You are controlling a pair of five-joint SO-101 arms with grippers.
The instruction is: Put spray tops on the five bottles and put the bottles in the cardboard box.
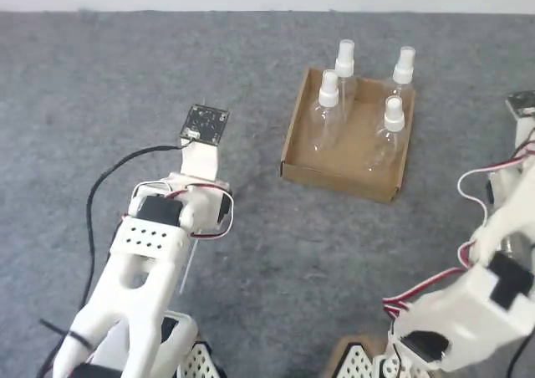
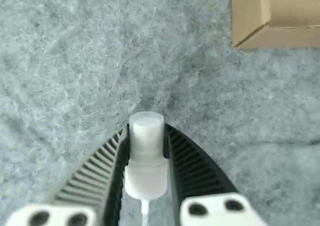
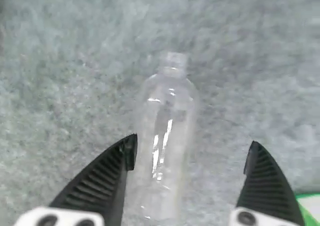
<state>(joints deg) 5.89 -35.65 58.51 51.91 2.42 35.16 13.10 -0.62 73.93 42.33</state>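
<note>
Left wrist view: left end effector (image 2: 146, 131) clamped on the spray top (image 2: 146, 153), dip tube free. Right end effector (image 3: 192, 141) is wide open around the capless bottle (image 3: 167, 131) on the surface, holding nothing. Centre the bottle before closing, then feed the tube into the neck. Four capped bottles (image 1: 328, 102) are in the cardboard box (image 1: 338, 181).

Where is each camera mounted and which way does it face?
High view: fixed above the table, looking down on the cardboard box; both arms show.
Left wrist view: on the left wrist, facing along the left gripper, shut on a spray top.
Right wrist view: on the right wrist, facing past the open right gripper at an uncapped bottle.
Shared: the cardboard box, in high and left wrist views.
</note>
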